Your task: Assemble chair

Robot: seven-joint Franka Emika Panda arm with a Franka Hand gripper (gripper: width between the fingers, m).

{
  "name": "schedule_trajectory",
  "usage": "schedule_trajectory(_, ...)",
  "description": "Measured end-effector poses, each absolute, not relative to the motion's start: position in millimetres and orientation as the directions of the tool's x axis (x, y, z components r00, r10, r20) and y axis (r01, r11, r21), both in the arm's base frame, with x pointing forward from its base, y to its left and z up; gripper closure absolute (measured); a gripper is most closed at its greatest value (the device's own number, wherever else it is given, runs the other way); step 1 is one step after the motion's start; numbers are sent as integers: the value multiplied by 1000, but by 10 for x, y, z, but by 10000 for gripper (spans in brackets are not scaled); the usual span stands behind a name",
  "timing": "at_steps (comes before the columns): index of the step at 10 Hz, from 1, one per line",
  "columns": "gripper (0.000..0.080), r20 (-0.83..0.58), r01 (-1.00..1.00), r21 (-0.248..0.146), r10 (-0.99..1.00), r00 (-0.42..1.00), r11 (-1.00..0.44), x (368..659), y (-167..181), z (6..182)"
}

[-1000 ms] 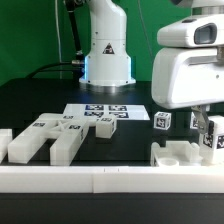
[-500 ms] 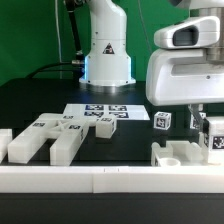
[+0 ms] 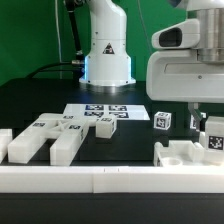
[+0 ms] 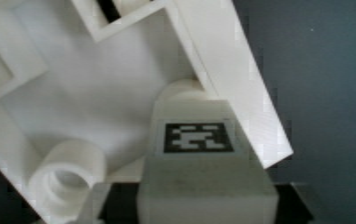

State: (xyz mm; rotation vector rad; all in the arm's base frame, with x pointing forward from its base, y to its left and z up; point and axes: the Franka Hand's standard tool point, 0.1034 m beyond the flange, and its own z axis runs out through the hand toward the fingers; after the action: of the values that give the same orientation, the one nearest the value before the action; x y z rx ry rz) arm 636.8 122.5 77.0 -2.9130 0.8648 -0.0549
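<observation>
The gripper (image 3: 198, 124) has stayed at the exterior view's right; jaws closed on the tagged block.

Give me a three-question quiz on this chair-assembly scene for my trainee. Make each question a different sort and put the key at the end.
1. True or false: the small cube stands on the marker board.
2. Multiple choice: in the exterior view, the claw hangs at the A) left, B) middle, C) right.
3. Fill in: the block in the claw carries a square black-and-white ____.
Key: 1 false, it stands on the table beside the board; 2 C; 3 tag.
</observation>
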Motion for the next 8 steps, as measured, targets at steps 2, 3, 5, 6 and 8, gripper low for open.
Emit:
schedule_trajectory(2, 509, -13, -688, -107, -691, 723, -717, 6367, 1227, 769)
schedule_trajectory(3, 509, -21, -740, -104, -742, 670, -665, 6366, 1227, 769)
schedule_trajectory(5, 509, -26, -775, -102, -777, 629, -623, 6365, 1226, 768)
schedule_trajectory(6, 413, -26, -775, -102, -777, 629, -624, 6365, 1231, 768)
schedule_trajectory(8, 234, -23, -750, -103, -752, 658, -653, 6364, 1234, 768)
